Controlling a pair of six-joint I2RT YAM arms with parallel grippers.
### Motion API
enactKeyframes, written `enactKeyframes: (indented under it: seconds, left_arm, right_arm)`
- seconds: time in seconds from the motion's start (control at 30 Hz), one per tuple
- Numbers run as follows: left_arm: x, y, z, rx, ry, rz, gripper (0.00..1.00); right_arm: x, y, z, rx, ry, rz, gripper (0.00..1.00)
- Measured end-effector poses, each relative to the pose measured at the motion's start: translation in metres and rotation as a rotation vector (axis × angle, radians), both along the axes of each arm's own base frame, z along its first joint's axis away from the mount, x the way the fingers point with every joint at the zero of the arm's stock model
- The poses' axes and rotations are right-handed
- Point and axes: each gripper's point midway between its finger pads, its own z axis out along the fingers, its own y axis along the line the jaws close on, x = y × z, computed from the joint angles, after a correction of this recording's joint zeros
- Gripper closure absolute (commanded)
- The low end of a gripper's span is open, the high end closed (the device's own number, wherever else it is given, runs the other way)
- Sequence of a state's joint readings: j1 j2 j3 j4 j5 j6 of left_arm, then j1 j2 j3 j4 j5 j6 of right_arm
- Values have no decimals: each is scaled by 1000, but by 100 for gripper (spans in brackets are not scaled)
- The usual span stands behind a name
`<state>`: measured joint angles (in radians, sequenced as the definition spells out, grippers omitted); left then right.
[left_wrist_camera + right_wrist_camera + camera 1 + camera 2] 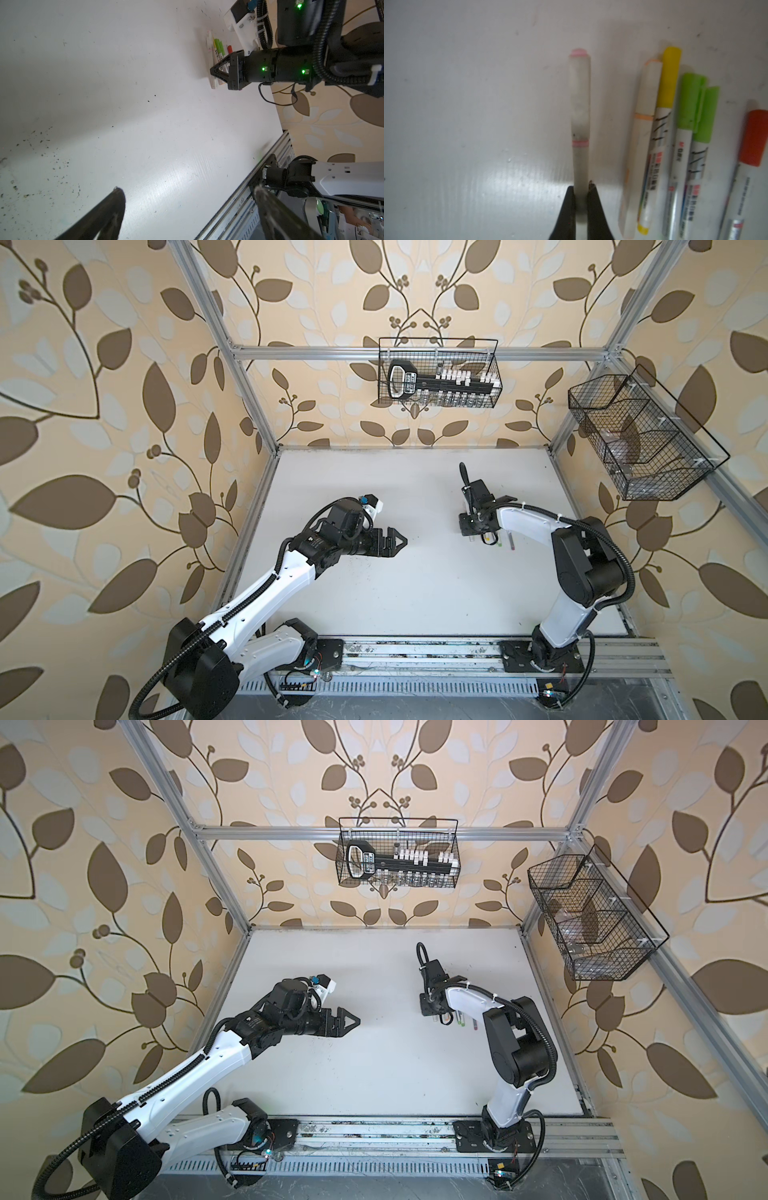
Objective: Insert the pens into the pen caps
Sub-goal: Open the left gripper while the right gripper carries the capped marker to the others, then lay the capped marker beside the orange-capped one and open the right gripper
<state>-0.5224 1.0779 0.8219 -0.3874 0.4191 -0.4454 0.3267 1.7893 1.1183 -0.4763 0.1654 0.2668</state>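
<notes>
My right gripper [581, 187] is shut on a whitish translucent pen [580, 124] with pink rings, which carries a clear pen cap [580, 93]. It lies low over the white table [374, 593]. Beside it lies a row of pens: one with orange rings [641, 124], one with a yellow cap [668, 79], two with green caps [691, 99], one with a red cap [753, 137]. In both top views this gripper [473, 531] [434, 1016] points down next to the row [505, 541] [467, 1021]. My left gripper [187, 193] [399, 541] [353, 1020] hangs open and empty left of centre.
A wire basket [440, 373] with a black tool hangs on the back wall. Another wire basket [640, 439] hangs on the right wall. An aluminium rail [415, 655] runs along the table's front edge. Dark specks [41, 145] dot the table by my left gripper.
</notes>
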Motion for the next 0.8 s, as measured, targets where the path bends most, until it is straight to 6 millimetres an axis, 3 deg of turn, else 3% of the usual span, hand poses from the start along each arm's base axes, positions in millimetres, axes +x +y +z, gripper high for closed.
enactKeyframes:
  seconds: [0.17, 0.5, 0.8]
  left_arm:
    - [1, 0, 1, -3, -5, -1, 1]
    - [2, -1, 2, -7, -13, -1, 1]
    - [2, -1, 2, -8, -13, -1, 1]
  right_arm:
    - [9, -17, -6, -27, 27, -28, 100]
    - [5, -18, -12, -42, 62, -14, 100]
    - [5, -18, -13, -45, 70, -11, 90]
